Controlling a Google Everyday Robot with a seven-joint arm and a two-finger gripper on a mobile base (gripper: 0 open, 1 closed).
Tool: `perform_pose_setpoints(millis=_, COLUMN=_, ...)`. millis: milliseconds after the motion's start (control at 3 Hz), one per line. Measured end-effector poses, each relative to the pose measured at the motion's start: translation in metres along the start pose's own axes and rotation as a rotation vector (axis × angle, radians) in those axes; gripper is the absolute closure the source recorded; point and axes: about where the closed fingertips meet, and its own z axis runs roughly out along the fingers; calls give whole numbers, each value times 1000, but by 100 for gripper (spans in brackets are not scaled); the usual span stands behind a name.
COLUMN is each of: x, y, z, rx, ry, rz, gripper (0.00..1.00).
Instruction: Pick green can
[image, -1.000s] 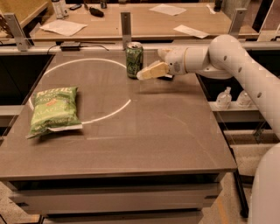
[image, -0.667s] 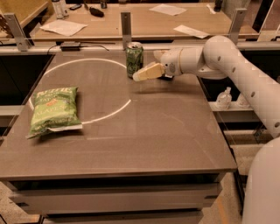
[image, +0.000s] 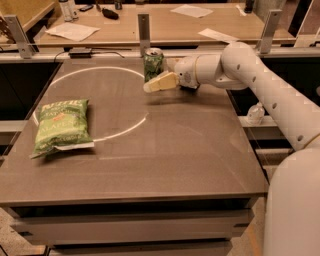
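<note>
The green can (image: 153, 62) stands upright near the back edge of the grey table (image: 175, 165), a little right of centre. It has mottled green print and a silver top rim. My gripper (image: 151, 86) reaches in from the right on the white arm (image: 250, 70). It sits low over the table, right at the can's base on the near side, and covers the can's lower front. I cannot tell whether it touches the can.
A flat green chip bag (image: 61, 125) lies at the table's left. A white circle line (image: 100, 135) is marked on the tabletop. Metal posts (image: 144, 30) stand along the back edge, with a papered desk (image: 190, 25) behind.
My gripper has moved left along the table, from beside the can on its right to right in front of its base. The can and chip bag have not moved.
</note>
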Motion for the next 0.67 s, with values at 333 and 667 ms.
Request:
perform_pose_setpoints(millis=333, x=-8, y=-1, z=11, rx=-10, ry=-18, rz=-1, gripper=0)
perform_pose_setpoints(millis=667, x=-15, y=3, z=14, rx=-17, ry=-30, rz=-12, gripper=17)
